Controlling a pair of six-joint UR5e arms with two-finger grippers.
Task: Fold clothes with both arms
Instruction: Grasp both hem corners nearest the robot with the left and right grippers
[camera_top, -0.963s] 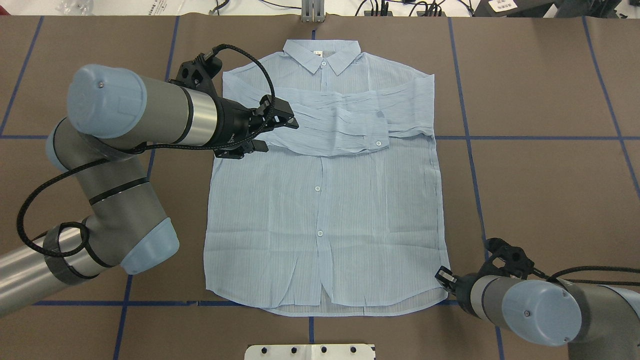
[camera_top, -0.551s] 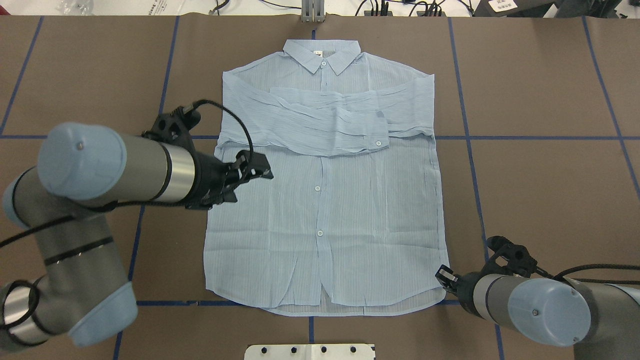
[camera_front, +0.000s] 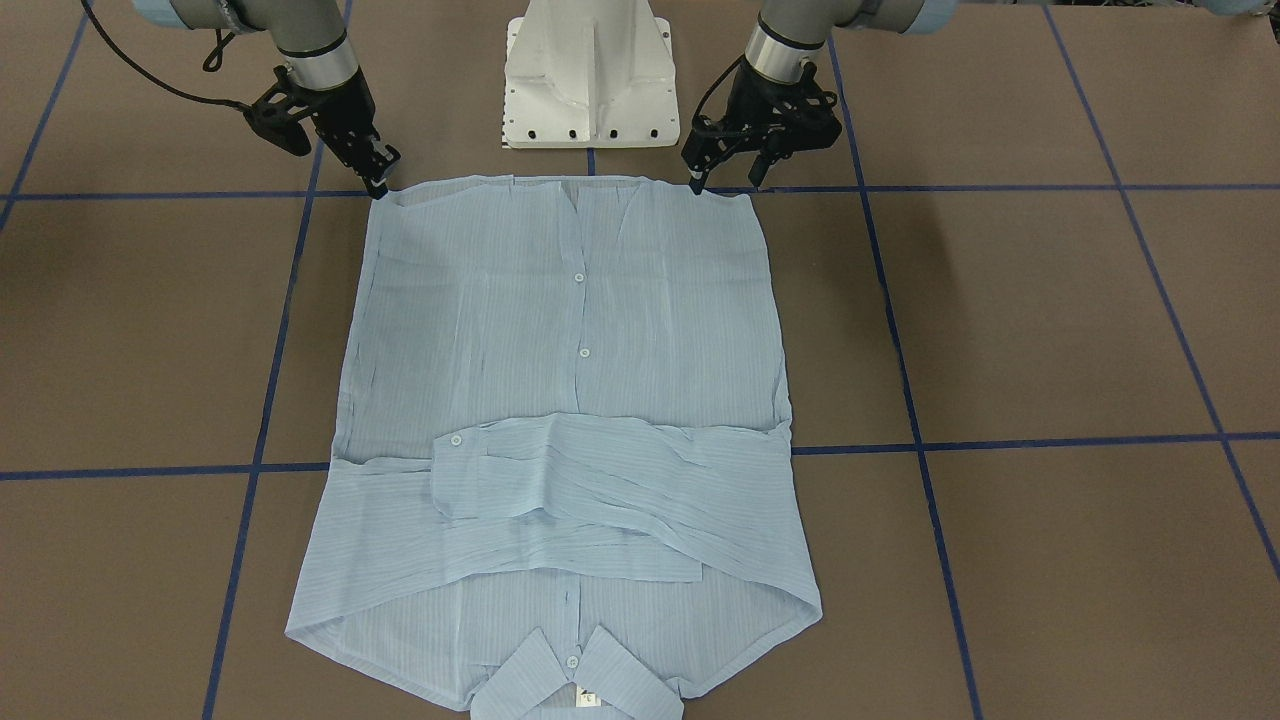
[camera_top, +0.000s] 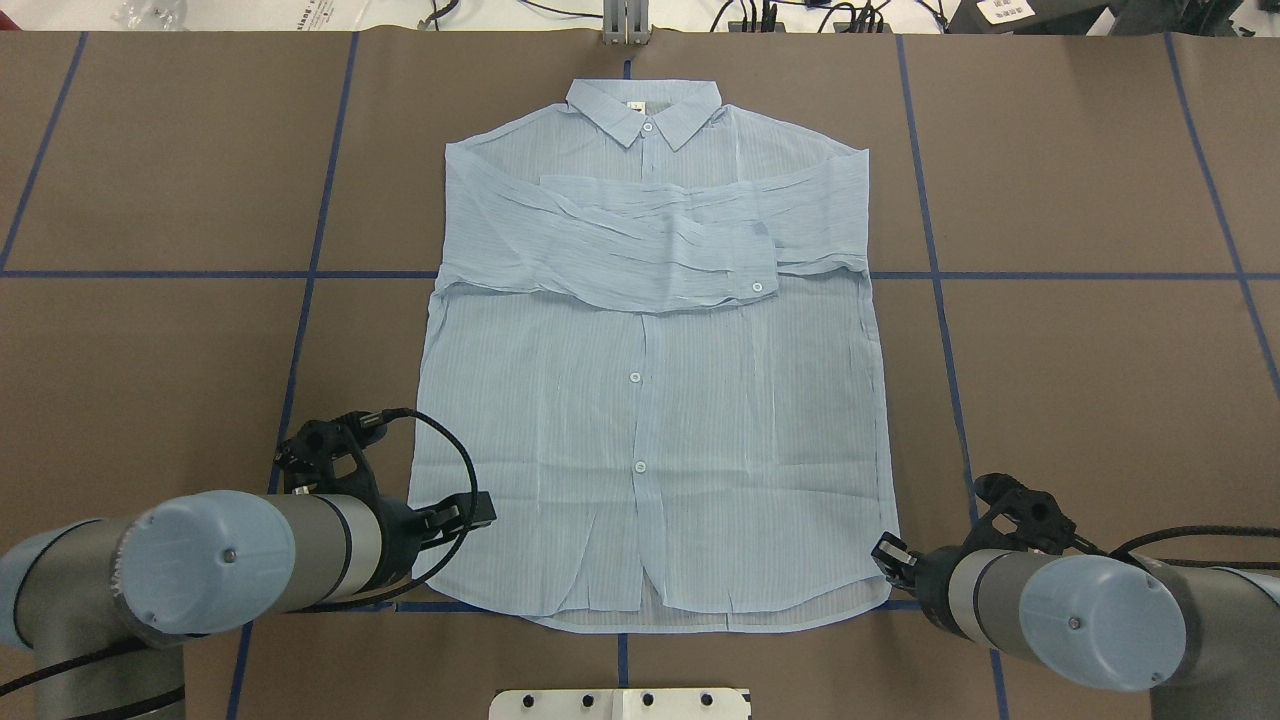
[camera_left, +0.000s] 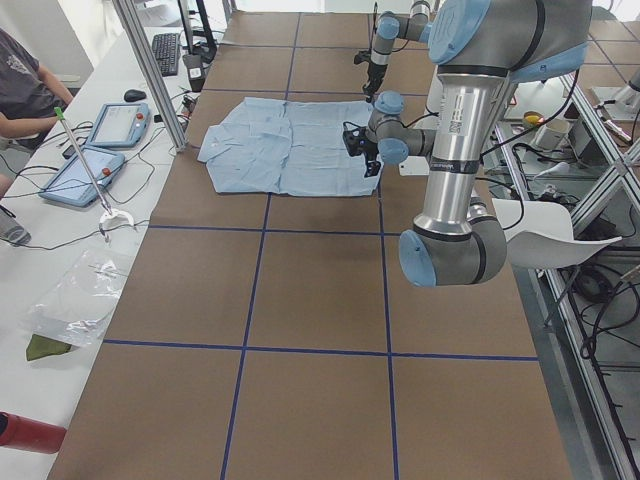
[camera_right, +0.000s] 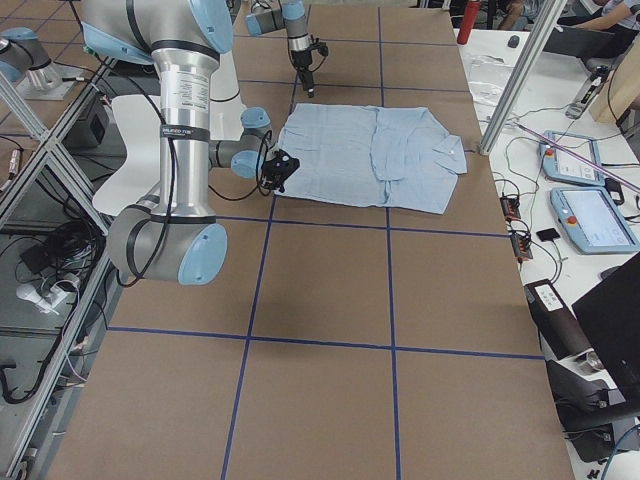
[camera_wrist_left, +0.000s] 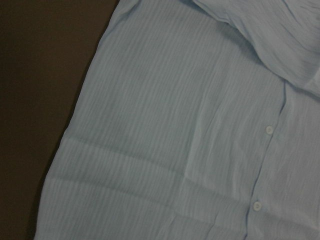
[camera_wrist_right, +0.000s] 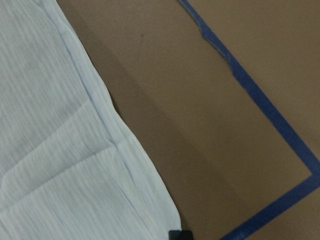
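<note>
We see the pale-blue striped shirt (camera_top: 650, 420) lying flat and buttoned, front up, midway along the brown worktop (camera_top: 1050, 400). Its collar (camera_top: 645, 105) points to the worktop's far edge and its hem (camera_top: 700, 612) lies toward the robot's edge, just in front of the white pedestal (camera_front: 590, 70). Both sleeves (camera_top: 650, 250) are laid across the chest, one over the other, so the shirt forms a plain rectangle. We judge the sleeve stage done and the lengthwise fold, hem up toward the collar, not yet begun.

The two grippers sit at opposite ends of the hem, which is where a two-armed lift has to start if the cloth is to rise evenly. The left gripper (camera_front: 725, 165) hovers low by the hem corner on its own side, over the edge of the cloth. Its fingers are spread, with nothing between them, and its wrist camera looks down on the shirt's side edge and button placket. The right gripper (camera_front: 375, 172) stands at the other hem corner with a fingertip (camera_wrist_right: 180, 235) right at the cloth's edge. It is shut, but we cannot tell from these views whether it has any fabric.

The cloth is thin and lightly creased. We expect each pinch must take both layers at its corner, or the front will peel away from the back. The blue tape lines (camera_top: 1000, 275) on the worktop give us a check that the shirt lies square.
</note>
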